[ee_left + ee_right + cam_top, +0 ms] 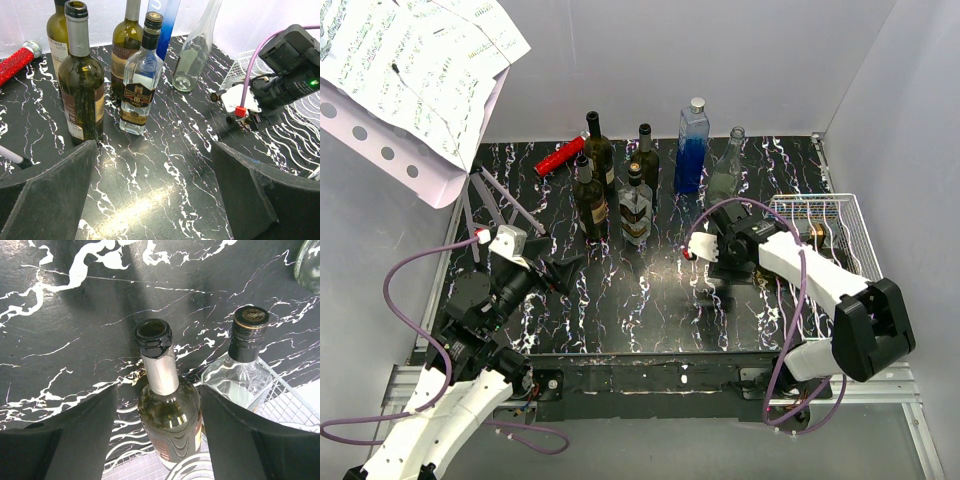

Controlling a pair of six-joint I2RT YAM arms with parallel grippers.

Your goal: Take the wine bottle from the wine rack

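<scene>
A dark green wine bottle (170, 415) with a silver neck band lies in the white wire wine rack (287, 400), its open mouth pointing out over the black marbled table. My right gripper (159, 390) is open above it, one finger on each side of the bottle's shoulder. A clear bottle with a black cap (240, 380) lies beside it in the rack. In the top view the rack (840, 215) is at the right edge and my right gripper (730, 265) hides the bottle. My left gripper (563, 272) is open and empty (154, 150) above bare table.
Several upright bottles stand at the back: dark ones (590, 195), a clear labelled one (636, 208), a blue one (692, 145) and a clear one (725, 170). A red microphone (560, 155) lies to the left of them. A sheet-music stand (420, 70) overhangs the far left. Grey walls close in the table.
</scene>
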